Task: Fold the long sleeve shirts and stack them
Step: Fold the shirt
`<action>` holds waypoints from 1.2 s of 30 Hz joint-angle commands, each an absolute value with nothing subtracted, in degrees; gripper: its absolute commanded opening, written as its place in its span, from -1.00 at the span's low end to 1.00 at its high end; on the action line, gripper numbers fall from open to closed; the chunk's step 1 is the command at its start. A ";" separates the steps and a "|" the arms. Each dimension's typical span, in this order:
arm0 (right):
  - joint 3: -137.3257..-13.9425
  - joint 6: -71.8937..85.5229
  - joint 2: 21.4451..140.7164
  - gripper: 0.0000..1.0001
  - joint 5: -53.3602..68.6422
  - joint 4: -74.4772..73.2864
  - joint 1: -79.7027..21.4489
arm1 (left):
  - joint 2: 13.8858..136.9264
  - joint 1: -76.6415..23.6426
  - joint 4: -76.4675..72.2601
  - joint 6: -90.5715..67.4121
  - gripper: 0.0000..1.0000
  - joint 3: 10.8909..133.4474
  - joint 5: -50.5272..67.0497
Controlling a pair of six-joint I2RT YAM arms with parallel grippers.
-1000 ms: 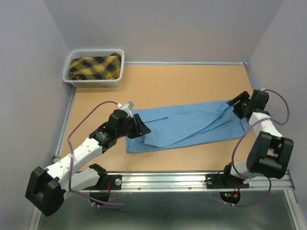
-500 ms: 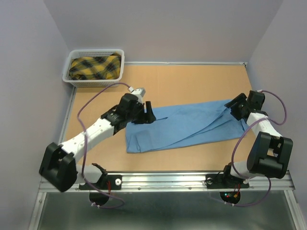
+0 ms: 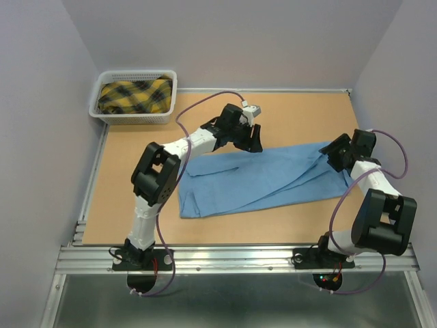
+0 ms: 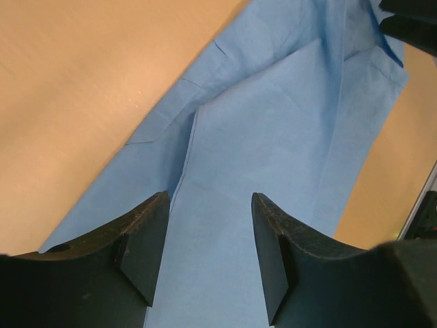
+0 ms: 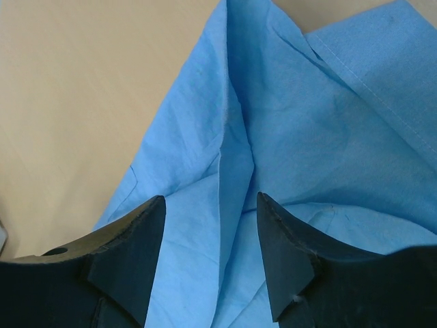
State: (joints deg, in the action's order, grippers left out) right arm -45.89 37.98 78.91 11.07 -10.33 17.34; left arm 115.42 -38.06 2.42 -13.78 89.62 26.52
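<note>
Top external: left gripper (image 3: 255, 141), parted and empty, is moved from the shirt's (image 3: 259, 181) left end to its far edge; right gripper (image 3: 336, 152) is likewise spread; regrasping is expected.

Soft, even light fills the overhead view, probably from a source above, as the white-and-black robot arms (image 3: 196, 141) throw only faint, short shadows on the tan wooden tabletop (image 3: 287, 113). The pale lilac walls (image 3: 41, 82) look matte and evenly lit. Folds in the plain light blue cloth shirt (image 3: 266, 181) read as gentle darker creases. In the wrist views the left gripper (image 4: 208, 205) and right gripper (image 5: 210, 198) are dark, nearly featureless shapes with slightly soft edges, while the cloth beyond is sharp enough to show stitching.
</note>
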 commanded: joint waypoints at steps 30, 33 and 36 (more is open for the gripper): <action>-48.60 36.91 86.66 0.15 8.79 -10.46 14.50 | 130.87 -41.05 1.58 -14.94 0.01 104.85 29.18; -48.60 37.00 86.84 0.14 8.53 -10.46 14.41 | 131.31 -41.05 1.84 -15.12 0.01 105.38 28.66; -49.04 37.00 86.84 0.13 8.53 -10.37 14.41 | 131.75 -41.13 2.28 -15.21 0.06 106.26 27.07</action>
